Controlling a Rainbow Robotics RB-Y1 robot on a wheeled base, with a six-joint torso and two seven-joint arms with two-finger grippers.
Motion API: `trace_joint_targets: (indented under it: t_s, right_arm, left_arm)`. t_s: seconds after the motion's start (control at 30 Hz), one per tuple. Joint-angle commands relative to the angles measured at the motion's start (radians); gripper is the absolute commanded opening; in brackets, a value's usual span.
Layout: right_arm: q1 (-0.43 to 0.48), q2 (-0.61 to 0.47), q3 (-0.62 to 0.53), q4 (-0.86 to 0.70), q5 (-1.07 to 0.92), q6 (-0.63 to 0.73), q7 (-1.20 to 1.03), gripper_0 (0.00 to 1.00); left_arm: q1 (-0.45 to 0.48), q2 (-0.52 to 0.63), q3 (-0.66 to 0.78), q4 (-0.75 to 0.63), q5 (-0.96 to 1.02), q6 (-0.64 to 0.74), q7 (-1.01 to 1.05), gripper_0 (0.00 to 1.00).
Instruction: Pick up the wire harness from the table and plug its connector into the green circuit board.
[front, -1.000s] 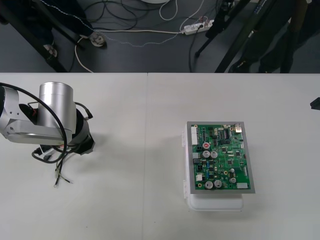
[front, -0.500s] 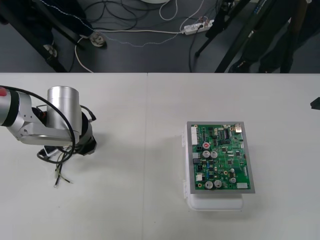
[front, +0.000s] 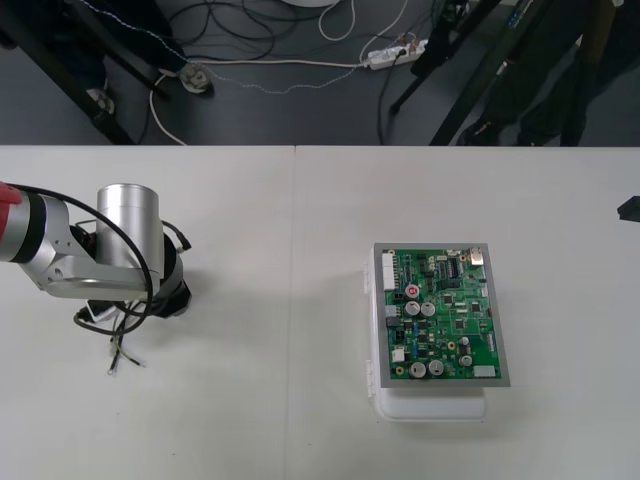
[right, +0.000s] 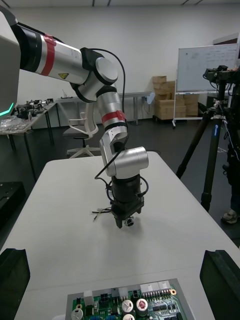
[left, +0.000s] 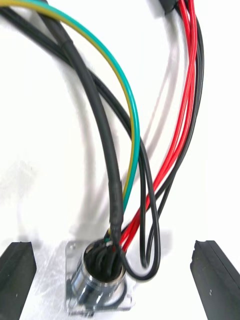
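Well to the robot's left of the green circuit board on its white plastic base, the left arm is bent steeply down over the pale bench. Its silver wrist link is held upright and the black two-finger left claw is pointed straight at the bench top. The fingers are spread wide and nothing is clamped. The round metal flanged socket of the thin-wired harness lies flat on the bench between them, touched by neither. Red, black and green-yellow wires are looped away from the socket, and the whole harness lies well apart from the board. On the board's opposite side, the black right claw is parked, held wide open and empty.
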Motion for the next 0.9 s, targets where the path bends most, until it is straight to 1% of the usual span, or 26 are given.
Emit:
trace_joint_targets:
  t_s: [0.03,0.4,0.9]
  right_arm:
    - [-0.009,0.005,0.031,-0.035,-0.023,-0.004,-0.053,1.00]
    - [-0.021,0.006,0.034,-0.035,-0.029,-0.004,-0.068,1.00]
    - [-0.020,0.006,0.034,-0.032,-0.028,-0.004,-0.071,1.00]
  left_arm:
    - [0.019,-0.013,-0.001,0.018,-0.005,0.024,-0.107,0.90]
    - [0.025,-0.014,-0.003,0.019,0.001,0.051,-0.103,0.88]
    - [0.033,-0.034,-0.001,0.041,-0.010,0.093,-0.084,0.87]
